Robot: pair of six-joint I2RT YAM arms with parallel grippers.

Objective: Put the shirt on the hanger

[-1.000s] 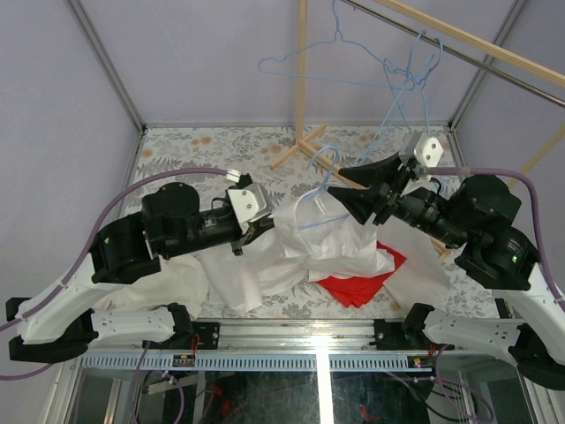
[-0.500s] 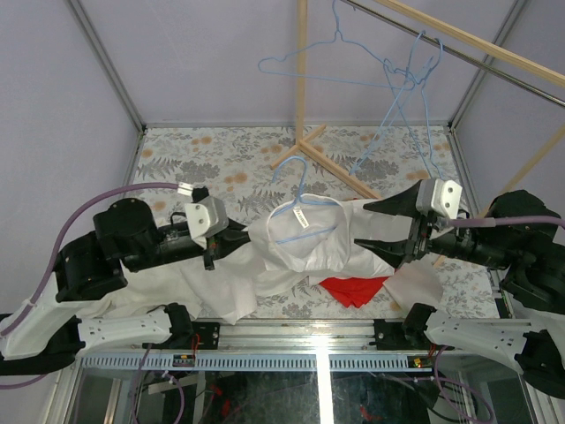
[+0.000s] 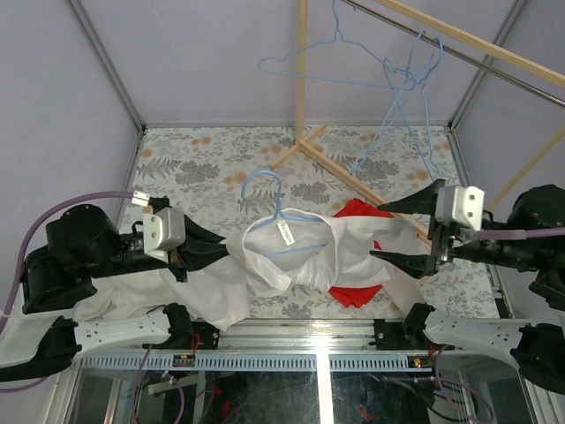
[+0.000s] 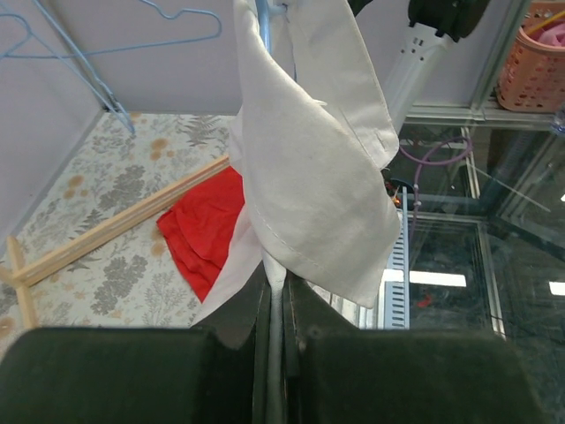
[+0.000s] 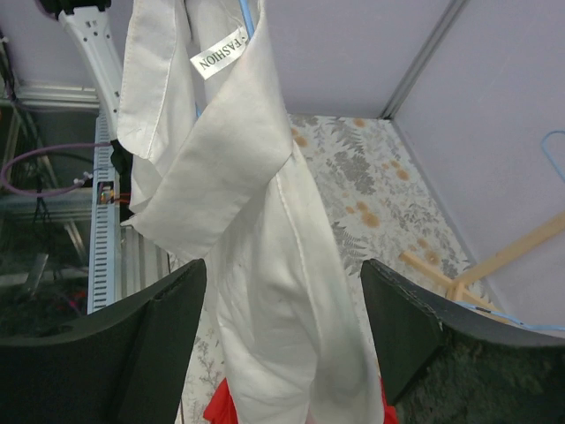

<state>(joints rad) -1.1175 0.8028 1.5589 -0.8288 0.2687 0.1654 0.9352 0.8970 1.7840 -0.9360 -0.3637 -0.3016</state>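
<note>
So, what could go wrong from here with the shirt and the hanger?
The left gripper pinches only a thin fold of the shirt, so the fabric might slip out. The right gripper is open, so the hanger could tilt or slide out. The red cloth beneath might get dragged.

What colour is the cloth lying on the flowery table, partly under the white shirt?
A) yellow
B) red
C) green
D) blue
B: a red cloth peeks out from under the shirt on the table, and the left wrist view shows it lying flat there too.
</note>
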